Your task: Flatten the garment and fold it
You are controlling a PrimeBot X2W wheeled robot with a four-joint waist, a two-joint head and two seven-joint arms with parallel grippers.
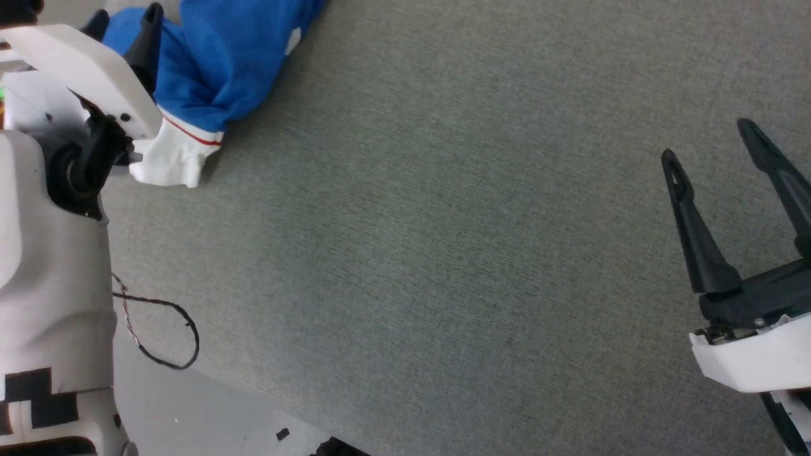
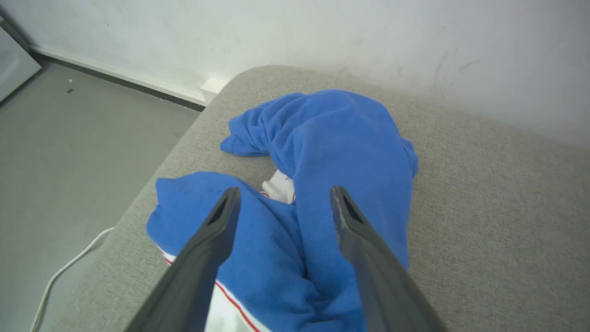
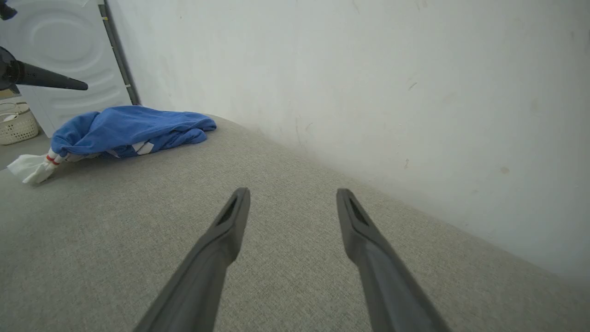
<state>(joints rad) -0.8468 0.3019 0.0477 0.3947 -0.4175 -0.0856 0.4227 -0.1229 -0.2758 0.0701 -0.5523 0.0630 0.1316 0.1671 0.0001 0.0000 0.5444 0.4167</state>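
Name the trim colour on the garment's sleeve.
Red: a thin stripe on the white sleeve, clearest in the head view.

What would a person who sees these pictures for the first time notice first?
The blue garment lies crumpled at the left end of the grey surface, a white sleeve sticking out. The left gripper hovers open above it; the right gripper stands open far away over bare fabric.
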